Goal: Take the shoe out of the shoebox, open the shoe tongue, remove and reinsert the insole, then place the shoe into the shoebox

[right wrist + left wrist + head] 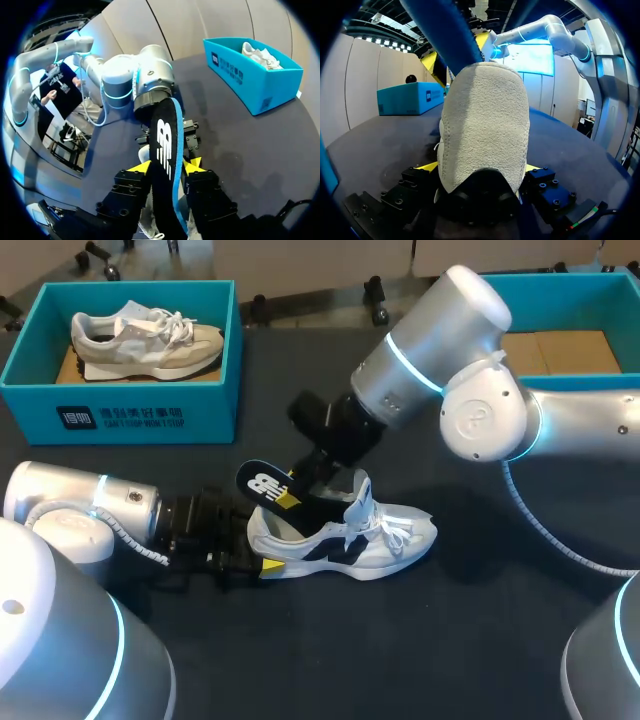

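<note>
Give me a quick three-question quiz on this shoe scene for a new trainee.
1. True or false: the right gripper is shut on the insole.
2. The left gripper holds the shoe on the table by its: A) toe, B) heel, C) laces.
3. What lies in the shoebox at the table's far left?
Key: 1 false; 2 B; 3 a beige shoe.

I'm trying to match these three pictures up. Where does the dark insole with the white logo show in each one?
Head view: the dark, blue-edged foam insole sticks up from the white mesh sneaker at mid-table.
Left wrist view: the insole is the blue strip rising above the sneaker's heel.
Right wrist view: the insole is between the right gripper's fingers.
Shared landmark: the right gripper's yellow tips closing on it.
</note>
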Controlling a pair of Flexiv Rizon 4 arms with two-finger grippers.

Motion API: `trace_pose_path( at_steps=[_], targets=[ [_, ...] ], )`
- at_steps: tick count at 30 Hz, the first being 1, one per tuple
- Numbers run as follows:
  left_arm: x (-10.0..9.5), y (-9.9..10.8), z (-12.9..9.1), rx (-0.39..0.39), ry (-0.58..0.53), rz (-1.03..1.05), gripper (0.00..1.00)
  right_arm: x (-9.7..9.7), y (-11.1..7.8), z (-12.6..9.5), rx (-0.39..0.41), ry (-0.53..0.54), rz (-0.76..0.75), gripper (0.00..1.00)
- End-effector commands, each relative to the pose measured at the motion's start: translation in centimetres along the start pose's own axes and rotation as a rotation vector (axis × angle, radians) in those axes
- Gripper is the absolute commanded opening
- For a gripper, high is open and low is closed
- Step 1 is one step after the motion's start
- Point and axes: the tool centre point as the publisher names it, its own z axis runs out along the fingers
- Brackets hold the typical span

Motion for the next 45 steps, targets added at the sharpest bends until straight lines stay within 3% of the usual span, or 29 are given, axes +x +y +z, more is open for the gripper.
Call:
trace_pose_path(
  at_steps=[1,9,18,26,32,45],
  targets=[
    [-0.1,0.1,0.1,0.000,0.002,0.000,0.00,0.0,0.2,0.2,0.006,0.003,-0.001,0.00],
    [-0.1,0.1,0.1,0.000,0.002,0.000,0.00,0.2,0.8,-0.7,0.009,-0.004,-0.032,0.00],
    [-0.1,0.1,0.1,0.000,0.002,0.000,0.00,-0.8,3.6,-4.6,-0.030,-0.117,-0.104,0.00],
    [-0.1,0.1,0.1,0.000,0.002,0.000,0.00,-2.8,6.4,-8.0,-0.060,-0.242,-0.142,0.00],
    [-0.1,0.1,0.1,0.000,0.002,0.000,0.00,-4.1,8.3,-10.8,-0.134,-0.369,-0.169,0.00],
    [-0.1,0.1,0.1,0.000,0.002,0.000,0.00,-4.8,10.6,-16.0,-0.199,-0.613,-0.174,0.00]
  ],
)
